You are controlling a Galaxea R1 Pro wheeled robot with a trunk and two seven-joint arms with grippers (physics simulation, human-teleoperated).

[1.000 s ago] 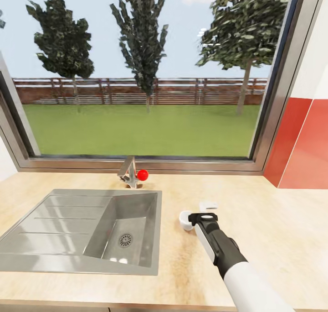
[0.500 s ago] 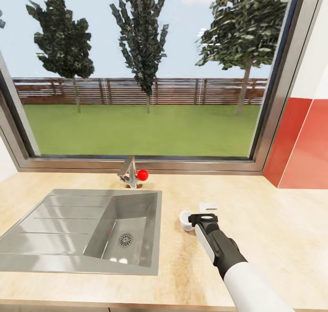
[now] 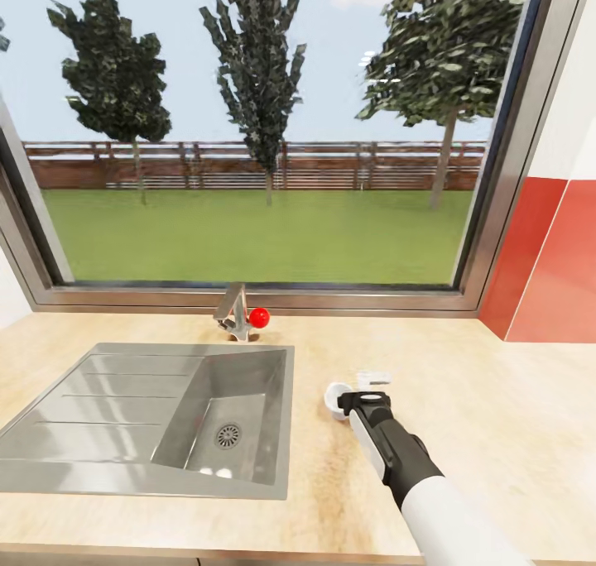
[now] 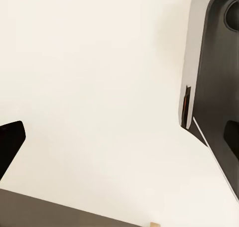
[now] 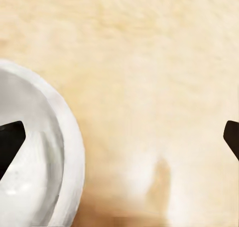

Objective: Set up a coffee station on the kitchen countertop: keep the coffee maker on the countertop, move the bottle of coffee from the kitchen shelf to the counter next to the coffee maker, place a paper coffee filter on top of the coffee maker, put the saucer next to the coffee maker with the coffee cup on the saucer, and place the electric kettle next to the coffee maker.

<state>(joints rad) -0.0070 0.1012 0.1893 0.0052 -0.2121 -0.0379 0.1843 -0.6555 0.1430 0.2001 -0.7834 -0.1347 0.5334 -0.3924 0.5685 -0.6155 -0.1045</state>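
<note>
The right claw (image 3: 364, 395) is reaching out low over the light wood bench (image 3: 497, 417), with the white coffee cup (image 3: 334, 398) sitting upright on the bench just beside it, on the side toward the steel sink (image 3: 99, 458). In the right wrist view the claw's two dark fingertips (image 5: 10, 140) are standing wide apart, so it is open and gripping nothing: one tip is lying over the cup's rounded white rim (image 5: 74, 152), the other is well out over bare wood, and the cup is sitting off to one side of the gap rather than centred between the fingers. A small pale flat shape (image 3: 374, 376) is lying on the bench just beyond the claw; whether it is the saucer or the paper filter is too unclear to say. The left claw (image 4: 7, 147) is showing two dark fingertips wide apart against a pale blank wall and a grey and black machine part (image 4: 214, 87), so it is open. Judging by these views, the station is barely begun: the cup is not yet lifted or set on a saucer, and the coffee maker, kettle and coffee bottle are all waiting to be gathered, so nearly every step appears to be left.
</note>
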